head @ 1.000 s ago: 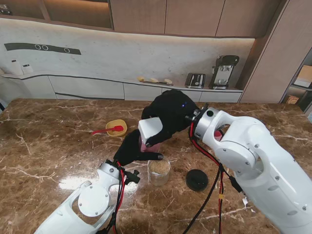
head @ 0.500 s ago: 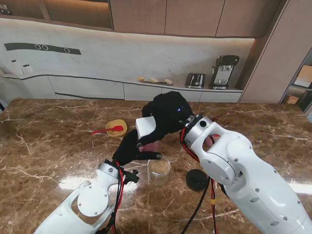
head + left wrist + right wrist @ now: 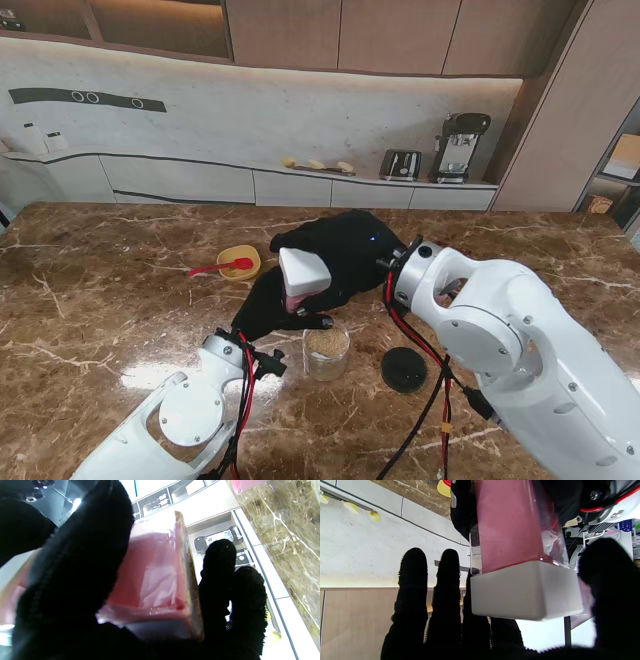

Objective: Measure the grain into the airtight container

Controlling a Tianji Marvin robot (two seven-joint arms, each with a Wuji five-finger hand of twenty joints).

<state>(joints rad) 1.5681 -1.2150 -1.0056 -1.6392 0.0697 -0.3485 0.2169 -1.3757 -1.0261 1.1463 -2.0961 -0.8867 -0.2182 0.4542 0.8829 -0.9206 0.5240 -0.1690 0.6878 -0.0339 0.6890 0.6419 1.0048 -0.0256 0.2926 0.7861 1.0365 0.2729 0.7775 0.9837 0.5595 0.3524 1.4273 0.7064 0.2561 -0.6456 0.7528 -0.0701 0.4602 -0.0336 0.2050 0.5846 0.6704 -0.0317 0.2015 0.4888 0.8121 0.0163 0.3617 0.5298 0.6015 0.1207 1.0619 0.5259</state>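
Where the desk (image 3: 90,330) lies nearest to me, a clear glass jar (image 3: 326,352) stands upright, partly filled with pale brown grain (image 3: 325,344). Just to its right a round black lid (image 3: 404,369) lies flat on the marble, apart from the jar. Directly over the jar's mouth, the gloved left hand holds a pink-walled clear container with a white cap (image 3: 300,277), tilted with the cap uppermost and toward the left. The left hand (image 3: 268,305) wraps the container's lower body; the left wrist view shows its fingers (image 3: 220,580) pressed along the pink wall, thumb on the opposite face, and a thin line of grain along one edge inside. The right hand (image 3: 345,252) is partly open around the upper part: in the right wrist view the thumb stands clear of one side of the white cap (image 3: 527,592), while three fingers (image 3: 448,587) stand straight and close together beside it. Whether grain is falling cannot be told. Farther left on the desk, a yellow bowl (image 3: 239,262) carries a red spoon (image 3: 218,267), well apart from the jar. Beyond the desk, a back counter (image 3: 250,170) holds a toaster (image 3: 400,164) and a coffee machine (image 3: 458,146).
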